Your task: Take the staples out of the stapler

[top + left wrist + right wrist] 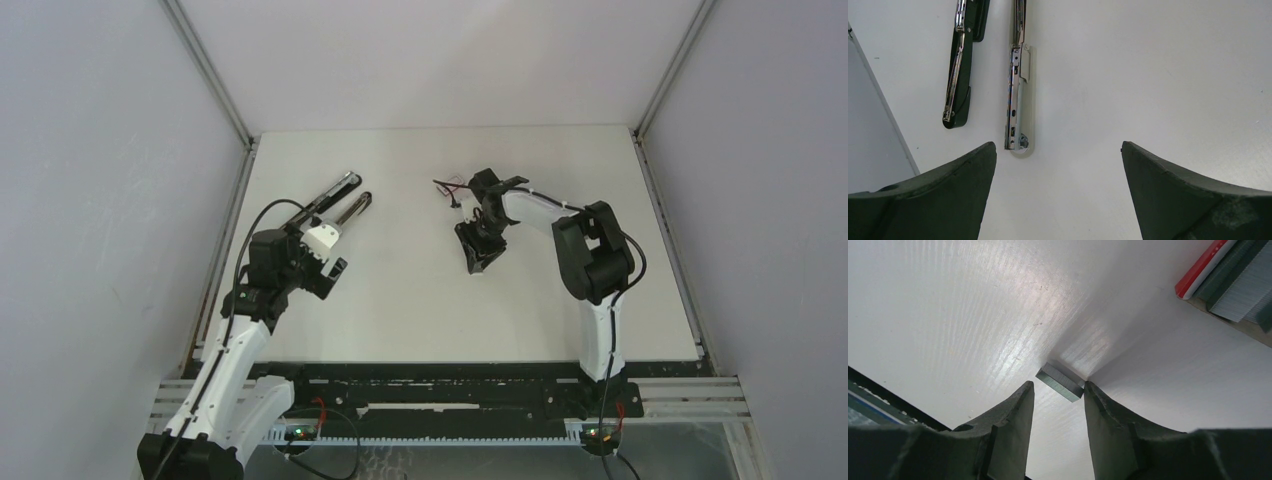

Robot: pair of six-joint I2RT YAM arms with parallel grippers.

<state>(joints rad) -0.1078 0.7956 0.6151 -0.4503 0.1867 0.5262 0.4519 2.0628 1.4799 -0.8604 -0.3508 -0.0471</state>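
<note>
Two staplers lie swung open at the table's back left. The dark green one and the beige and silver one (pixel 1016 90) lie side by side in the left wrist view. My left gripper (pixel 1058 145) hovers just short of their near ends, wide open and empty; from above the left gripper (pixel 322 248) sits below the staplers. The staples (pixel 1058 380), a short grey strip, lie flat on the table at the tips of my right gripper (pixel 1058 385). Its jaws stand apart; the strip touches the right fingertip only. From above, the right gripper (pixel 478 250) points down at mid-table and hides the strip.
A red-and-white box (pixel 1205 267) holding grey staple strips (pixel 1243 290) lies just beyond the right gripper. A metal rail (pixel 878 125) runs along the table's left side near the staplers. A dark edge (pixel 878 390) shows at the lower left of the right wrist view.
</note>
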